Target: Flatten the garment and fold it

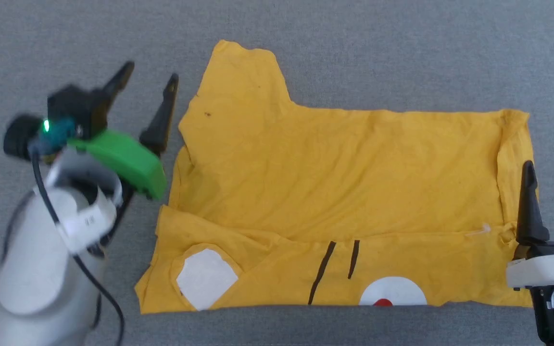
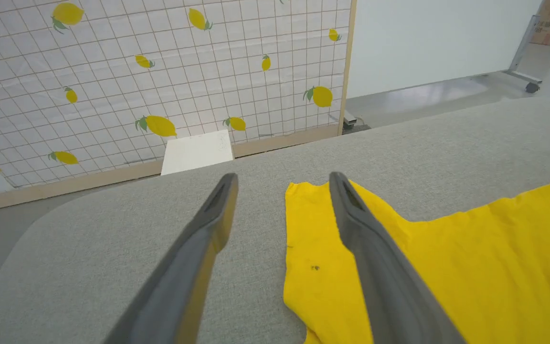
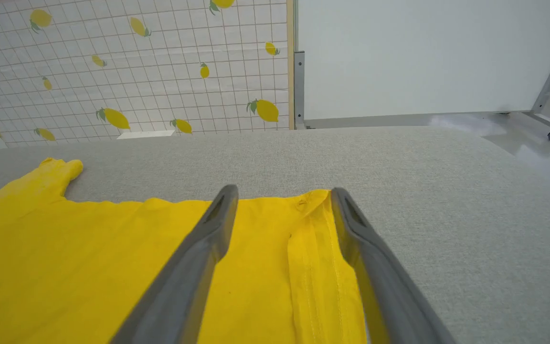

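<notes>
The garment (image 1: pixel 334 192), a mustard-yellow T-shirt, lies spread across the grey table. Its near edge is folded up, showing a white patch, two black lines and a red dot. One sleeve (image 1: pixel 241 77) sticks out at the far left. My left gripper (image 1: pixel 151 80) hovers open just left of that sleeve, holding nothing. In the left wrist view the garment (image 2: pixel 447 267) lies under and right of the open gripper (image 2: pixel 282 184). My right gripper (image 1: pixel 552 175) stands open over the garment's right hem. In the right wrist view that gripper (image 3: pixel 284 196) has the hem (image 3: pixel 313 267) between its fingers, nothing gripped.
The grey fabric table (image 1: pixel 378 48) runs out on all sides of the garment. Beyond its far edge stand a lemon-print grid screen (image 2: pixel 160 71), a white board (image 3: pixel 423 52) on wheels, and a small white panel (image 2: pixel 197 152) leaning at the screen's foot.
</notes>
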Available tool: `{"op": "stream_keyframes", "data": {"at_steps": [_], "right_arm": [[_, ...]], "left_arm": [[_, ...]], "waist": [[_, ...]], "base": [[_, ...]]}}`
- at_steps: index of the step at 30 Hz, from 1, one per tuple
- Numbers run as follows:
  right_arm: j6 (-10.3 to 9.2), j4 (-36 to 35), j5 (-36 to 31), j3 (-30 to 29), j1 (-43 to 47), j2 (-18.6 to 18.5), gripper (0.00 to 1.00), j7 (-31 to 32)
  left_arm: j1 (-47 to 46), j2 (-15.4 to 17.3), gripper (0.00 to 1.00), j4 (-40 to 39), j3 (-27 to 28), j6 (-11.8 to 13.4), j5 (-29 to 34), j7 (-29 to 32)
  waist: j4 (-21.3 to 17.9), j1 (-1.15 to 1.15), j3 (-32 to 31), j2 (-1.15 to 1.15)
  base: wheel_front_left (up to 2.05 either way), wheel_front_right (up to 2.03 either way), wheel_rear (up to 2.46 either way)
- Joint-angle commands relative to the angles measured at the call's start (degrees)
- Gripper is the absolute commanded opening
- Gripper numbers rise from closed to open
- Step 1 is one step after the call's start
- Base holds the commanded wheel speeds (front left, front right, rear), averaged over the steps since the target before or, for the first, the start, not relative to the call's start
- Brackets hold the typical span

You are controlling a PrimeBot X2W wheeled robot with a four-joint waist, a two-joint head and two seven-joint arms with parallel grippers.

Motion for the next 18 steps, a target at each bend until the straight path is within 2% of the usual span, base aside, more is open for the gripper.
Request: {"op": "stream_keyframes", "data": {"at_steps": [1, 10, 18], "right_arm": [[-0.09, 0.1, 0.58, 0.43, -1.25, 0.06, 1.0, -0.56], [-0.09, 2.98, 1.83, 2.51, -4.24, 0.06, 1.0, -2.12], [-0.09, 5.02, 2.46, 3.46, -5.55, 0.06, 1.0, -3.46]], "left_arm": [[-3.54, 1.29, 1.0, 0.78, -0.84, -0.43, -1.22, 2.59], [-21.5, 8.36, 1.0, 8.7, -8.26, -0.86, -10.17, 21.19], [-28.05, 11.38, 1.0, 13.43, -11.7, -0.88, -14.86, 27.89]], "waist": [[-1.7, 0.0, 3.95, 0.0], [-5.66, 0.0, 9.86, 0.0], [-8.96, 0.0, 13.43, 0.0]], "base": [[0.0, 0.0, 0.0], [0.0, 0.0, 0.0], [0.0, 0.0, 0.0]]}}
